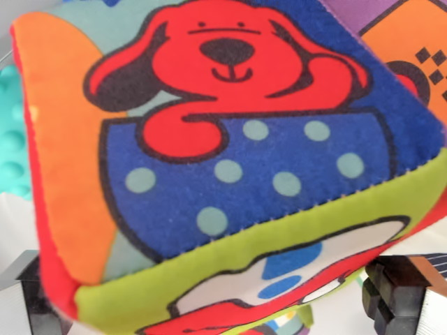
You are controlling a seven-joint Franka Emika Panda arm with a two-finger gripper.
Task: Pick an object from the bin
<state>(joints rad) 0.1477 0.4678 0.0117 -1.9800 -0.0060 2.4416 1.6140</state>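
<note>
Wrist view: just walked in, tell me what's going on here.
A soft fabric cube fills nearly the whole wrist view, its top face printed with a red dog in a dotted blue tub. The gripper sits at the bottom edge, one dark finger showing on each side of the cube's green face, wide open around it, so it doesn't look gripped yet. A teal bumpy object peeks out at the wrist view's left.
</note>
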